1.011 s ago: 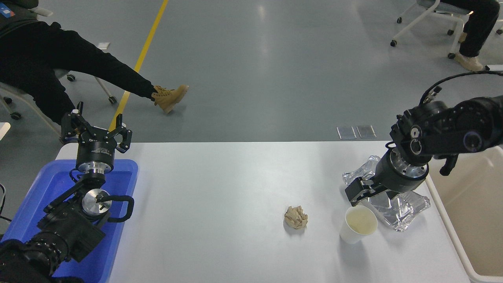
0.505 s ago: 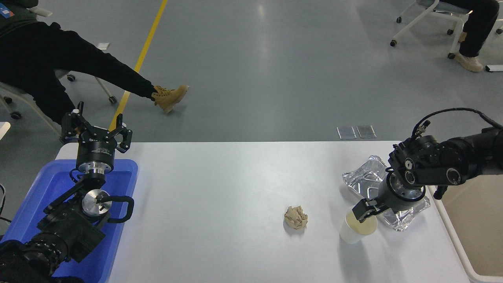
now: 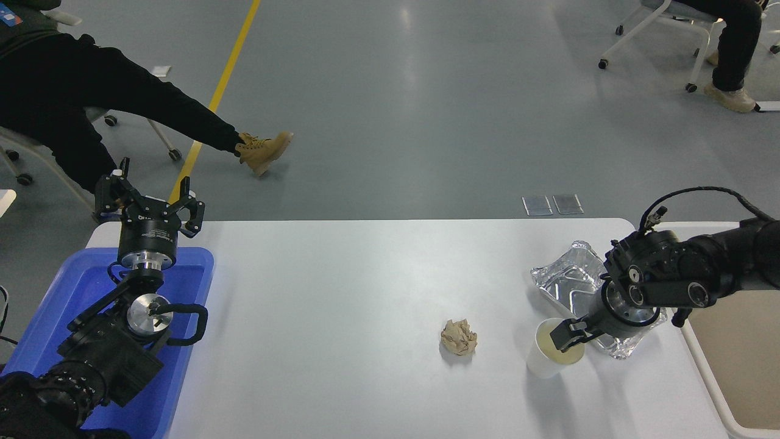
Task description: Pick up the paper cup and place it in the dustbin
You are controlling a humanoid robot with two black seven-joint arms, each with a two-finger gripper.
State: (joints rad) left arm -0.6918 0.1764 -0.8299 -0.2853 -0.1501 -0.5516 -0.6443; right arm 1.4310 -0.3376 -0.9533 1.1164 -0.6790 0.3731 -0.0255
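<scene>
The grasp is in hand: the right gripper [image 3: 563, 336] sits at the paper cup [image 3: 551, 355], near right on the bench [image 3: 341, 292], one finger inside the rim; whether the jaws have closed, I cannot tell. Next comes pinching the wall, then lifting right to the dustbin [image 3: 731, 341].

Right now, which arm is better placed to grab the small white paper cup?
The right. The right gripper is already at the small white paper cup, beside the beige plastic dustbin. The left gripper sits parked over the blue plastic tray, far across the table.
</scene>
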